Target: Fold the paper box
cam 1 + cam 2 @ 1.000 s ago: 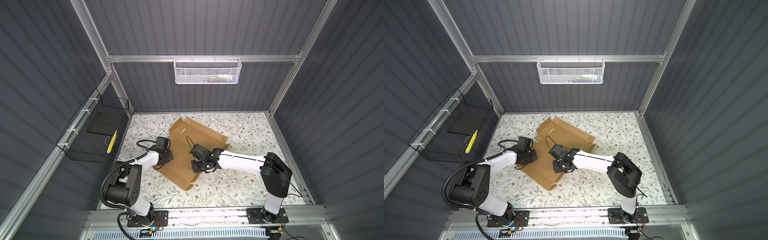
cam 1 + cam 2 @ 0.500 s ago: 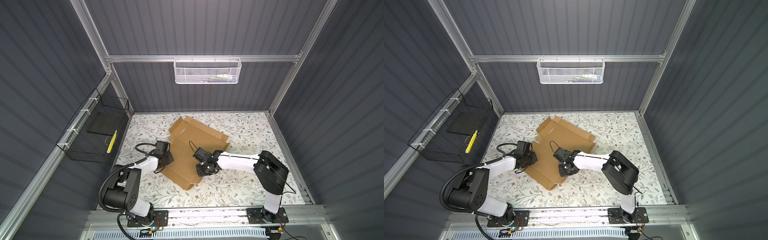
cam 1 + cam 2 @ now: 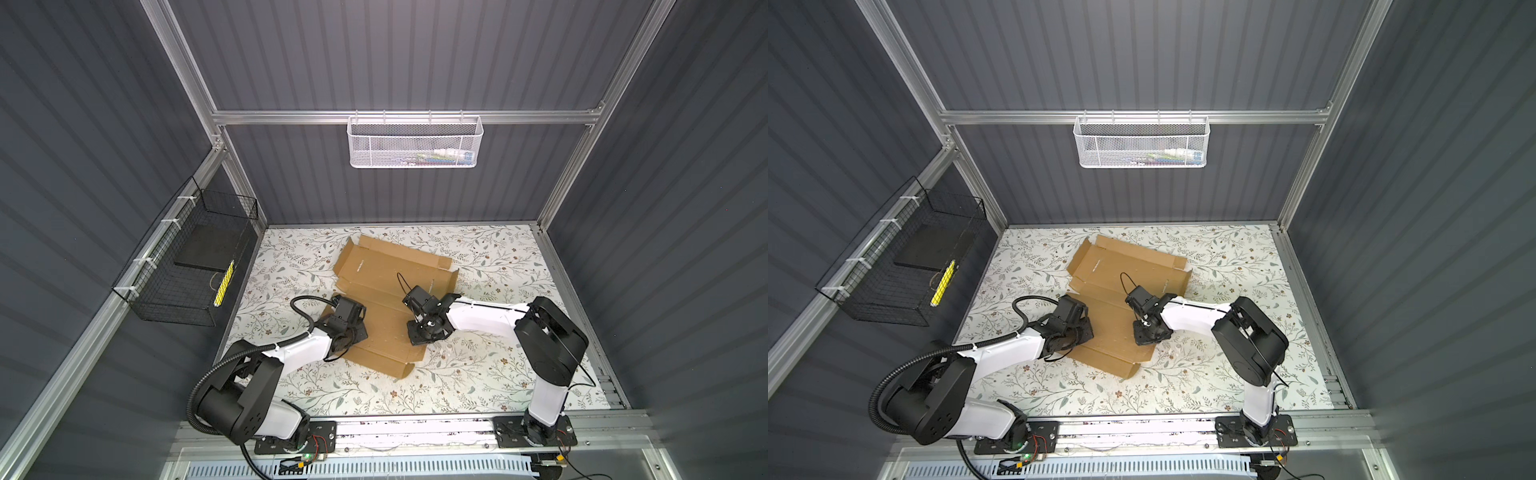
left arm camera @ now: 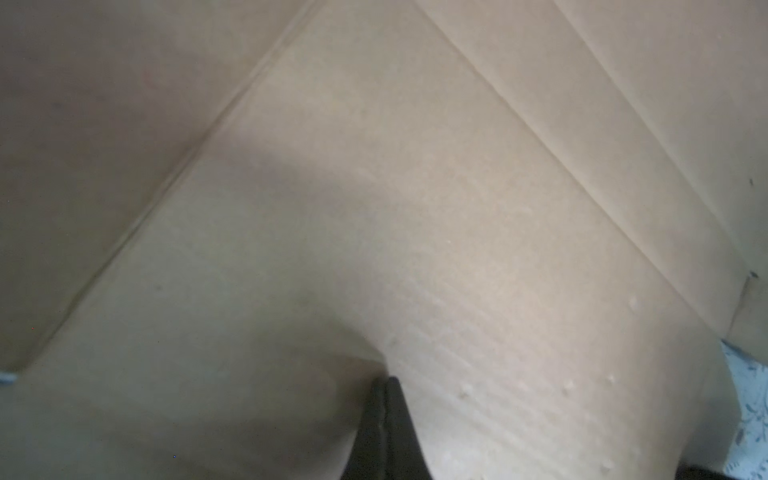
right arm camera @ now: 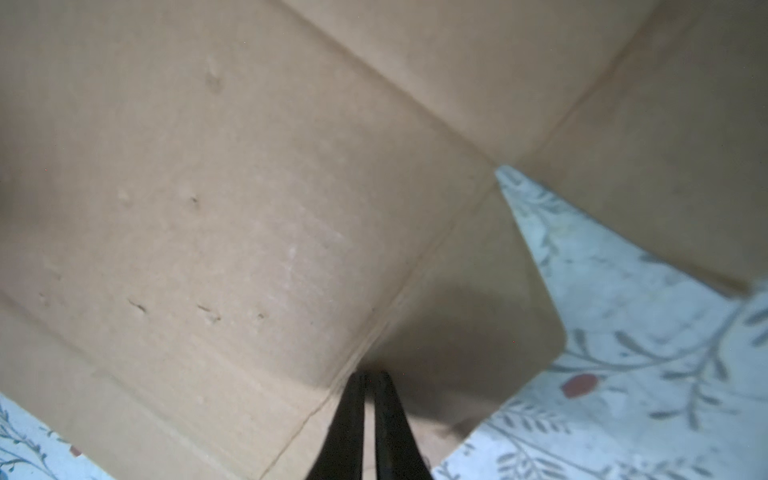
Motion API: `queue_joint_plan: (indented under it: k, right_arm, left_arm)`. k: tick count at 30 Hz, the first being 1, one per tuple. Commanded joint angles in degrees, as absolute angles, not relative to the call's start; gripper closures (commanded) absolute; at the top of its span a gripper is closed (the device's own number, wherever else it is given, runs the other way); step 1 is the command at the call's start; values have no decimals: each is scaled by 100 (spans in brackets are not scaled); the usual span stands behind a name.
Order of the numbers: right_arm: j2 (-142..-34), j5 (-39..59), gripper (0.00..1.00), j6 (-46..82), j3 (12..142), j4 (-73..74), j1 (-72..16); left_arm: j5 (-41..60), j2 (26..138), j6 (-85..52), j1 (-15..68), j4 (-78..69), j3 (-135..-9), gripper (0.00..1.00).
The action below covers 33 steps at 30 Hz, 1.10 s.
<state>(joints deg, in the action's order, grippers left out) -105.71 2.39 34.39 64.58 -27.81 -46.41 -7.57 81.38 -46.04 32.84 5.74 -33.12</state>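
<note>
The paper box is a brown cardboard sheet lying unfolded on the floral table, its flaps spread, in both top views. My left gripper is shut and presses down on the sheet's left side. In the left wrist view its closed tips rest on a bare panel. My right gripper points down onto the sheet's right edge. Its fingers are shut with only a thin slit between them and hold nothing. They touch a crease beside a small rounded side flap.
A black wire basket hangs on the left wall with a black slab inside. A white mesh basket hangs on the back wall. The floral table cover shows around the sheet, and a metal rail runs along the front.
Both grippers have slid right, the left one also toward the front, while pressing on the sheet. The sheet's near end has shifted right with them. Neither gripper's jaws have changed.
</note>
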Motion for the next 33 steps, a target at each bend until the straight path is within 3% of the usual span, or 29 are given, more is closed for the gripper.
queue_joint_plan:
  k: [1,10,16,23,27,33]
  right_arm:
    - [-10845,-116,88,3121,6177,-3073,-4377]
    - [-10722,-264,88,2709,6360,-3271,-4078]
    - [-10305,-553,86,2670,6353,-3385,-4078]
    - [-9192,-255,74,2785,5924,-2724,-4078]
    - [-8588,-128,65,2821,5719,-2412,-4082]
    - [-8134,-213,61,2919,5584,-2293,-4087]
  left_arm:
    - [-484,8123,-4979,3532,1178,-3003,100]
    - [-467,7852,-5302,3867,1161,-2836,100]
    - [-736,7597,-5054,3866,1723,-3374,100]
    - [-1520,7538,-4228,3761,2395,-4543,100]
    - [-1533,7594,-3555,3372,2506,-5171,97]
    - [-1187,7794,-2151,2629,2518,-5849,94]
